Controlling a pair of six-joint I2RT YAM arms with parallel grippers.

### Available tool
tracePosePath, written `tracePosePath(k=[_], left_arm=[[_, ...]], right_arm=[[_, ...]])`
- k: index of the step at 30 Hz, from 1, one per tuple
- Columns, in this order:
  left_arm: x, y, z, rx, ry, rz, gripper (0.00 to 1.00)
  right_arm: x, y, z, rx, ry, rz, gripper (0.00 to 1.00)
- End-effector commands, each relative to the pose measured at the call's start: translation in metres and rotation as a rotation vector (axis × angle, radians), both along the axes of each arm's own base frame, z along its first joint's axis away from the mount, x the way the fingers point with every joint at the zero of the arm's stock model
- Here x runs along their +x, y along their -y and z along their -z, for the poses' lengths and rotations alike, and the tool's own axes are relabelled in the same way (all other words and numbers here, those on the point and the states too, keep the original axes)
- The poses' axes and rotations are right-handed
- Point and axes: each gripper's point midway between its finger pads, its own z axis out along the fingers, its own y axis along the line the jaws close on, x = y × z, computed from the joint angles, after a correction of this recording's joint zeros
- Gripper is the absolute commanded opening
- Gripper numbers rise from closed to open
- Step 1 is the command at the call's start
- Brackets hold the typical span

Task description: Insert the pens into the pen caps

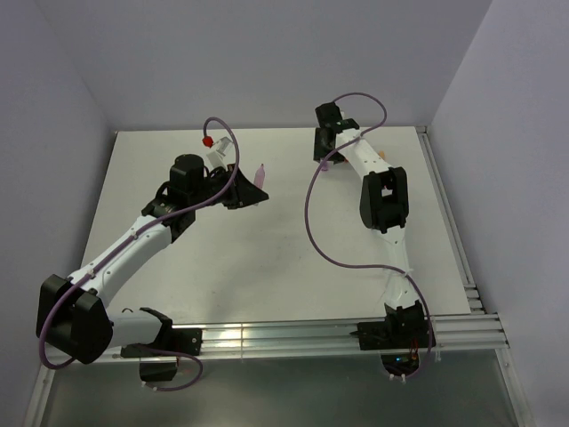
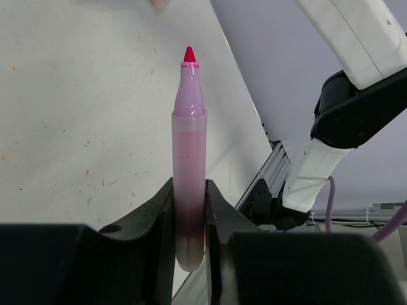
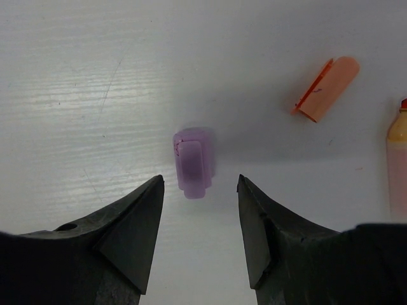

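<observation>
My left gripper is shut on a pale pink pen, gripping its lower body. The pen's red tip points away from the wrist, and from above the pen sticks out past the left gripper over the table's middle back. A purple pen cap lies on the table just ahead of my right gripper, which is open and holds nothing. An orange pen cap lies further off to the right. A peach-pink pen shows at the right edge. From above, the right gripper hangs over the purple cap.
Aluminium rails run along the table's near edge and the right side. Walls close in the back and both sides. The right arm fills the right of the left wrist view.
</observation>
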Motion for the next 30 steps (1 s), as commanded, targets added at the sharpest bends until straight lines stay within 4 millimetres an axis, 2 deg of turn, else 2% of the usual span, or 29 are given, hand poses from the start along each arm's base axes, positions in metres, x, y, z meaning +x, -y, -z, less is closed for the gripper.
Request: tracePosePath(k=[1,17,30], left_arm=[[0.000,0.003,-0.015,-0.027,0.070,0.029,0.00],[0.002,0.006,-0.008,-0.025,0.048,0.038,0.00],[0.002,0.009,-0.005,-0.027,0.036,0.056,0.00]], right_arm=[[0.014,0.003,-0.007,0.003,0.040,-0.002,0.58],[0.026,0.002,0.000,0.029,0.043,-0.005,0.59],[0.025,0.000,0.004,0.037,0.021,-0.017,0.59]])
